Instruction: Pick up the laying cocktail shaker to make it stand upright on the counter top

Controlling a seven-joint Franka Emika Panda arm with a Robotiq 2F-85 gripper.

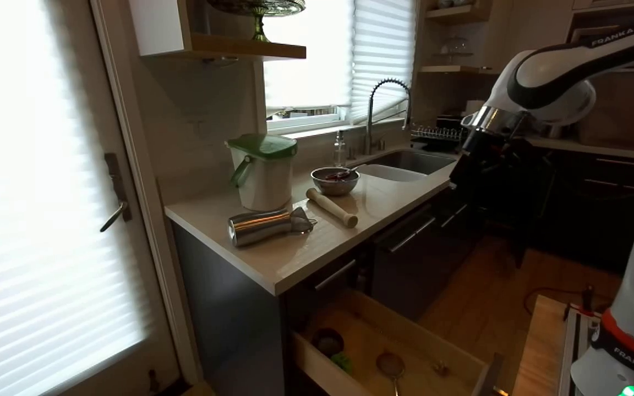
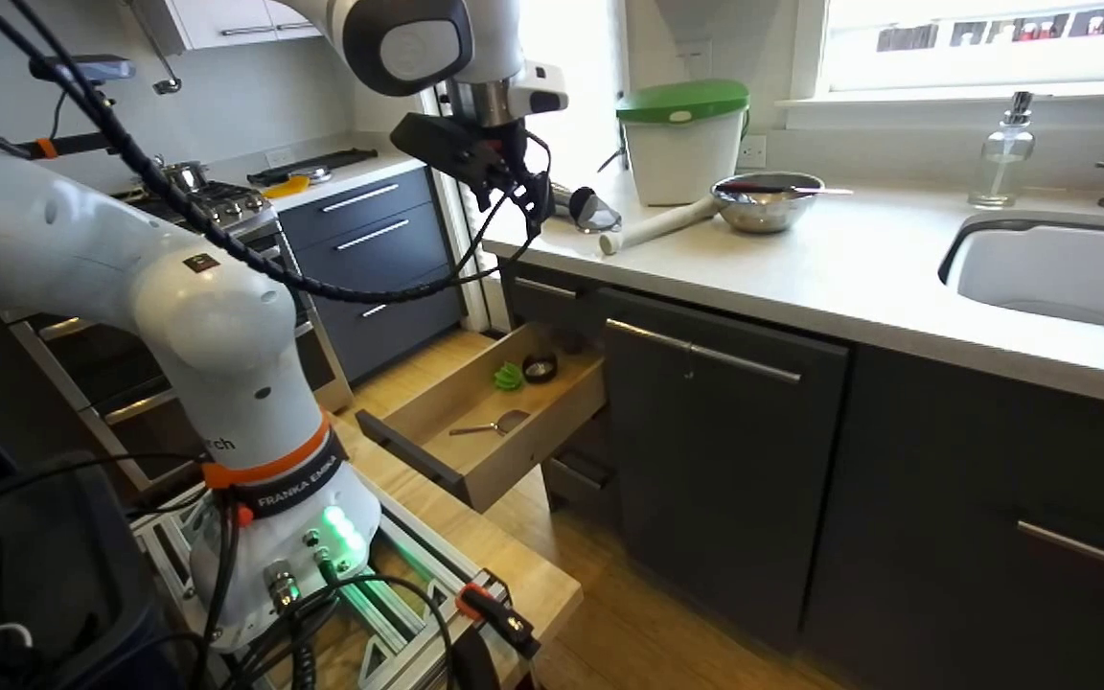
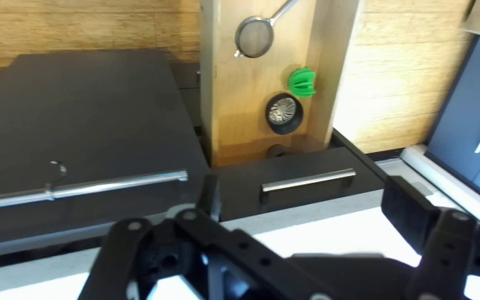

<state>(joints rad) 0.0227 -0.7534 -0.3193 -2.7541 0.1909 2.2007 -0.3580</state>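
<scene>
Cocktail shaker (image 1: 260,226) lies on its side on the tabletop (image 1: 279,260), near a wooden pin (image 1: 330,207); the hand (image 3: 306,200) gapes wide.

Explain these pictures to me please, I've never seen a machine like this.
The white machine is a robot arm ending in a black pincer. Two pictures are taken from outside it; the third looks out from its wrist, past the pincer, toward an open drawer. On the counter top a metal cocktail shaker lies on its side; a pale wooden stick, a metal bowl and a white bucket with a green lid also rest there. Nothing is held: the pincer stands open.
</scene>
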